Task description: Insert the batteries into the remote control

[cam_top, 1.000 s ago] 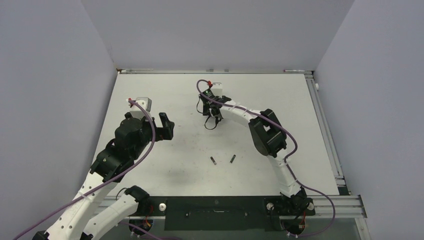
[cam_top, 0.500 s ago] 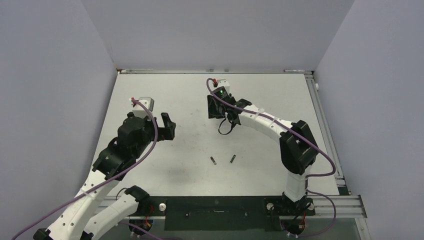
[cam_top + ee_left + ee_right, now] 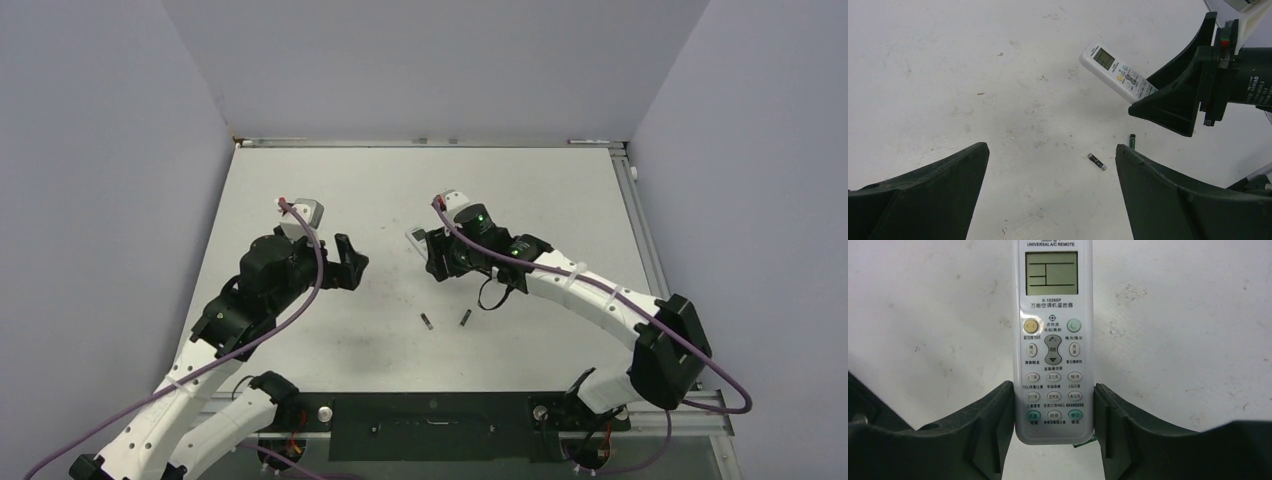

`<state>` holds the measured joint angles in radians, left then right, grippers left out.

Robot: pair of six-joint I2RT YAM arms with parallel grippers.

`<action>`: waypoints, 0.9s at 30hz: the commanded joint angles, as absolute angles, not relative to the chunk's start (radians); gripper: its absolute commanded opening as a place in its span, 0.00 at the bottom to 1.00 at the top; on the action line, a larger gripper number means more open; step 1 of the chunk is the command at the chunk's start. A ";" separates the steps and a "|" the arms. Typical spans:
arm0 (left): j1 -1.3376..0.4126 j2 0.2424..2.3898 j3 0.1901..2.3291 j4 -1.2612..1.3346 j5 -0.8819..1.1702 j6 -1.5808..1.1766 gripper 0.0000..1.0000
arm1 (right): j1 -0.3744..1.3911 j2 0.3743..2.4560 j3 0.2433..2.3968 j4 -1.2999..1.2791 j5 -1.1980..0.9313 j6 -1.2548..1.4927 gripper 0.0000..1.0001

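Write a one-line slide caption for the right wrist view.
The right gripper holds the remote control by its lower sides between both fingers, display and buttons in plain view.

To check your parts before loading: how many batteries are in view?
2. The left battery and the right battery lie apart on the table. Any inside the remote control would be hidden.

white remote [image 3: 1052,340] gripped buttons-up, two dark batteries [image 3: 426,321] lying apart

Top view high overhead, looking down, wrist views low and close, all three sharing the remote control [image 3: 1053,340]
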<state>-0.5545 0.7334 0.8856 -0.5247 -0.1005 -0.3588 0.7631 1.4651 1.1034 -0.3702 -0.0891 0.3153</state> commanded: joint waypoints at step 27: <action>-0.549 0.616 0.594 -0.048 0.508 -0.769 0.96 | 0.781 1.042 0.851 -0.285 -0.747 0.382 0.09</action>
<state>-0.5545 0.6353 0.6182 -0.2192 0.3996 -0.6838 0.8032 1.0626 0.8673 -0.3614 -0.6163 0.3458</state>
